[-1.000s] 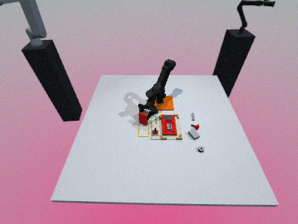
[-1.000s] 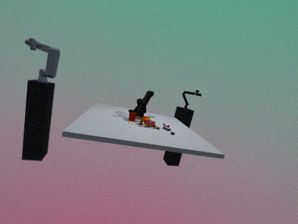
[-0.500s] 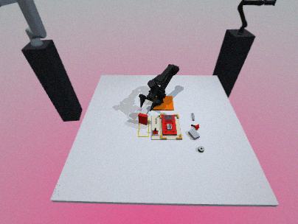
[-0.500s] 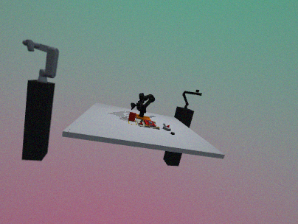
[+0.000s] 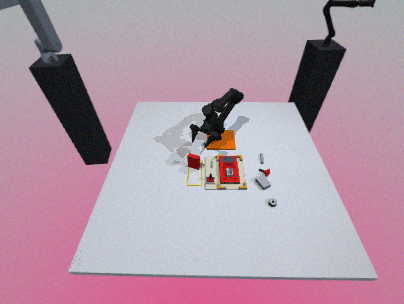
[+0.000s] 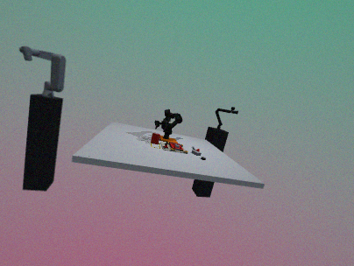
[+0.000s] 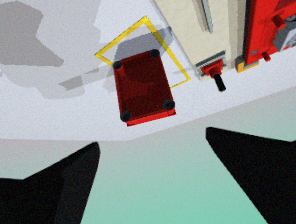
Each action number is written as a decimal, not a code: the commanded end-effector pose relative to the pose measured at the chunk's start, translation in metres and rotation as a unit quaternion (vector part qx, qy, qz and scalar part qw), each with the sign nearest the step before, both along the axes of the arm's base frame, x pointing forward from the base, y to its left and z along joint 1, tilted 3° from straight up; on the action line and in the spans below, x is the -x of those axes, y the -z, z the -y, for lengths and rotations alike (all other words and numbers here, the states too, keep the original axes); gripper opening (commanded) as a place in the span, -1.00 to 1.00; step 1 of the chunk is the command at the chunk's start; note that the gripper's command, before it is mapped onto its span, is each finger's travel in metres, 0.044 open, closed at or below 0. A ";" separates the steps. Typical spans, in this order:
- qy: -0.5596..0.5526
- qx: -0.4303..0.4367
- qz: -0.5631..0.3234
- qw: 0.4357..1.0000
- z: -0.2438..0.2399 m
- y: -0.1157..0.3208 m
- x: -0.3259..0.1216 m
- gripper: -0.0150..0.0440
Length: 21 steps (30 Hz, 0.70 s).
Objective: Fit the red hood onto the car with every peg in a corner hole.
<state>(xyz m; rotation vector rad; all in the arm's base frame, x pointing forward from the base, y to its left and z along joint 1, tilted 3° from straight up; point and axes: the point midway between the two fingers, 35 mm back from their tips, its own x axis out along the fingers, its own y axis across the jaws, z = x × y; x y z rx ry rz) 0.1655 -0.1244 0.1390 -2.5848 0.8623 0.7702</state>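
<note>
Claw (image 5: 197, 147) (image 6: 156, 127) (image 7: 153, 139), one: spread wide, nothing gripped, just clear of the hood. Hood (image 5: 194, 161) (image 6: 155, 138) (image 7: 145, 85), red, one: stood on edge by the yellow outline (image 5: 194, 185) (image 7: 120, 36) (whether steadily, could not be told), corner bosses toward the wrist view. Car (image 5: 223, 170) (image 7: 260, 30), one: nearby, unhooded. Step in hand, by judgement: the pickup. Next move called for: a fresh, square grip, then levelling the roof upward before carrying it over the pegs.

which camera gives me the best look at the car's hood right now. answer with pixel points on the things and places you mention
The wrist view: the red hood (image 5: 193, 161) (image 6: 155, 138) (image 7: 145, 85) is largest there, with all four dark corner bosses showing. The top view shows it small, beside the jig (image 5: 210, 171); the exterior view, only a small red block.
</note>
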 end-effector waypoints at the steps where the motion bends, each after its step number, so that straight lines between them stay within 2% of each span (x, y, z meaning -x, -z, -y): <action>1: 0.002 -0.002 0.000 1.000 0.000 0.000 0.000 0.91; 4: 0.008 -0.014 -0.001 1.000 0.001 -0.002 -0.001 0.64; 16: 0.141 -0.218 -0.032 0.965 0.015 -0.030 -0.023 -0.42; 17: 0.153 -0.233 -0.036 0.960 0.017 -0.031 -0.026 -0.49; 21: 0.207 -0.289 -0.050 0.933 0.025 -0.036 -0.038 -0.49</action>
